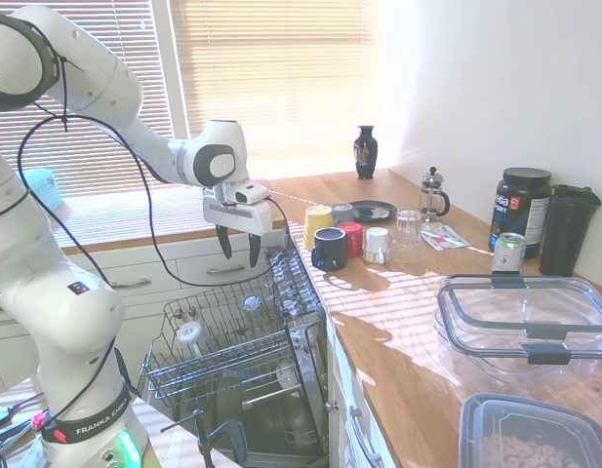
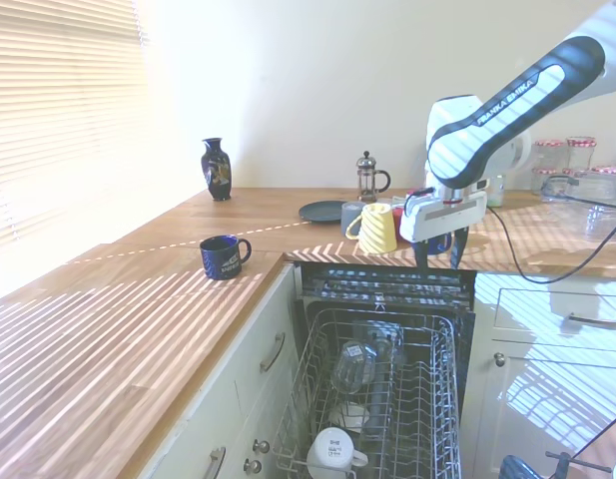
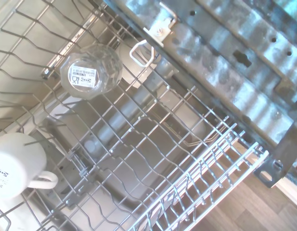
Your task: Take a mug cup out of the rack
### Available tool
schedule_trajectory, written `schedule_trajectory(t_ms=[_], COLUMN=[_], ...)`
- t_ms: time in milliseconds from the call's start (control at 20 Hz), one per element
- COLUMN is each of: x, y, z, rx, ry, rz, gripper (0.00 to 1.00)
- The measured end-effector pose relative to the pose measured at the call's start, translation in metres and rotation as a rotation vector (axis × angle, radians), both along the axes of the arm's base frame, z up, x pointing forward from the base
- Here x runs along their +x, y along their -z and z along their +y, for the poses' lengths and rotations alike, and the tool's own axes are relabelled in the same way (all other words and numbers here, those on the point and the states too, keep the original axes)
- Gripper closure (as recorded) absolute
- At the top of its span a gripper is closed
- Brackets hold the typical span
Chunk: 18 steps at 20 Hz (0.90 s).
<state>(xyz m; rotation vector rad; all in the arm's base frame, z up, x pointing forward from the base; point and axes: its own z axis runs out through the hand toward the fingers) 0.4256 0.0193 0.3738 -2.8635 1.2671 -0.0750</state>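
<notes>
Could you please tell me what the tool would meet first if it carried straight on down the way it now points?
Probably bare wire of the rack, judging by the wrist view. The tool hangs open above it, with the glass and the white mug off to the side. Depth is unclear.

White arm reaching in from the left in the first exterior view, wrist bending downward; gripper (image 1: 241, 251) pointing straight down, its two dark fingers (image 1: 225, 243) standing apart, gripping nothing, hanging in the air

"FRANKA EMIKA" on arm (image 2: 507, 95); "IKEA" on mug cup (image 3: 13, 166) base
</notes>
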Motion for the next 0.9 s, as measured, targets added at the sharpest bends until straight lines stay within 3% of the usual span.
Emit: schedule_trajectory(t_ms=[300, 650, 900], x=[0.002, 0.011, 0.014], y=[0.020, 0.095, 0.148], z=[0.008, 0.066, 0.111], rx=[-0.009, -0.087, -0.112], ry=[-0.043, -0.266, -0.423], rz=[0.027, 0.057, 0.051], gripper=[0.00, 0.00, 0.00])
